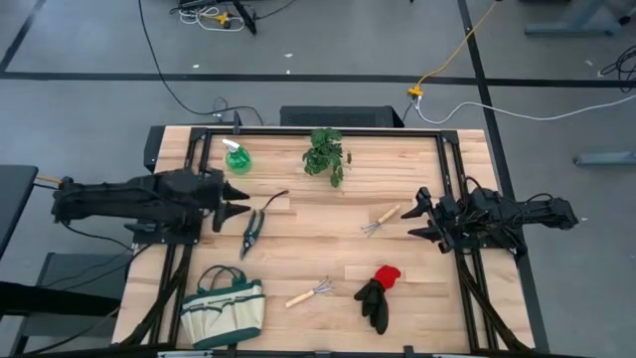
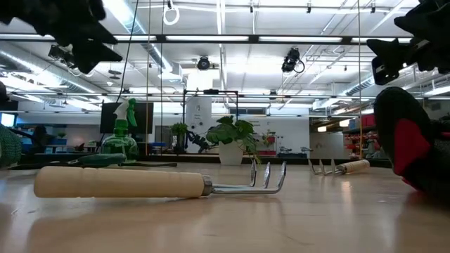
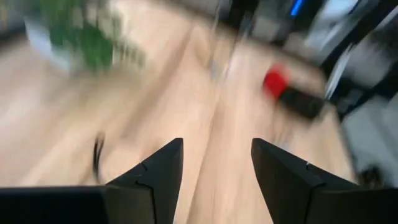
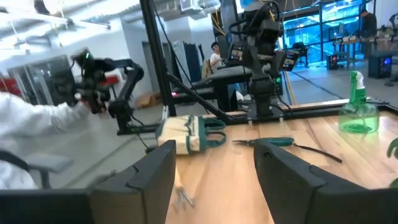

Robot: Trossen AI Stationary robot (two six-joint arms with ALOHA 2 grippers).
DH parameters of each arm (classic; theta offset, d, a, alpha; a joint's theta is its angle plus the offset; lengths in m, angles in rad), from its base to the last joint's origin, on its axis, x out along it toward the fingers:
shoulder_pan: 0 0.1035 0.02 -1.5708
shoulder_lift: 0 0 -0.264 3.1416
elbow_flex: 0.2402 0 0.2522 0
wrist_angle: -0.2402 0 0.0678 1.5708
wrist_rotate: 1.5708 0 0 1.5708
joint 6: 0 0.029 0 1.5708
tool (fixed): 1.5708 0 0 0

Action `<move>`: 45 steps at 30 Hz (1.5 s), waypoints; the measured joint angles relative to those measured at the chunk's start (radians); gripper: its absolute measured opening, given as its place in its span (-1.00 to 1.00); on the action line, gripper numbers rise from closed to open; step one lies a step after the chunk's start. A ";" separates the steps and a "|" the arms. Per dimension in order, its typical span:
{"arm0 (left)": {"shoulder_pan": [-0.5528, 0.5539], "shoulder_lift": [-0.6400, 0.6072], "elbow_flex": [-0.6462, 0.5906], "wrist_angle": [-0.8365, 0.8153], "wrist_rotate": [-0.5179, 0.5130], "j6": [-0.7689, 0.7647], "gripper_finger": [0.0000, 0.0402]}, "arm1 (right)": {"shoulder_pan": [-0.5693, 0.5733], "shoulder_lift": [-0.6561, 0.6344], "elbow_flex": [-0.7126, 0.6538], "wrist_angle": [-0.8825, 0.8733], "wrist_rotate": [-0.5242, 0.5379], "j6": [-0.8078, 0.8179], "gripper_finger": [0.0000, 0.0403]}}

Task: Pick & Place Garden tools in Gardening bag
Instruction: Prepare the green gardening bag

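The green spray bottle [image 1: 237, 157] stands at the far left. The pruning shears [image 1: 252, 227] lie just right of my left gripper [image 1: 238, 202], which is open and empty above the table. One hand rake [image 1: 382, 220] lies left of my right gripper [image 1: 421, 221], also open and empty. The other rake [image 1: 309, 293] lies near the front. The red-and-black gloves [image 1: 379, 294] lie at the front right. The cream and green gardening bag [image 1: 223, 309] stands at the front left corner. In the low view the near rake [image 2: 155, 183] lies across the front.
A small potted plant [image 1: 326, 155] stands at the far middle of the table. Black frame rails [image 1: 328, 130] run along the table's far and side edges. Bare wood lies in the middle between the two arms.
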 joint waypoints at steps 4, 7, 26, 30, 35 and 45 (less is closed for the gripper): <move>0.000 0.204 0.160 -0.245 0.059 -0.019 -0.02 | 0.000 0.000 0.000 0.039 0.000 0.056 0.09; 0.000 0.315 0.263 -0.404 0.101 -0.073 -0.02 | 0.000 0.000 0.000 0.062 0.000 0.064 0.09; -0.326 0.513 0.381 -0.652 0.196 -0.635 -0.02 | 0.000 0.000 0.000 0.065 0.045 0.144 0.09; -0.425 0.560 0.381 -0.653 0.152 -0.755 -0.02 | 0.000 0.000 0.000 0.063 0.045 0.145 0.09; -0.532 0.639 0.381 -0.652 0.157 -0.879 -0.02 | 0.000 0.000 0.000 0.064 0.044 0.145 0.09; -0.689 0.784 0.381 -0.644 0.163 -1.063 -0.02 | 0.000 0.000 0.000 0.064 0.042 0.142 0.09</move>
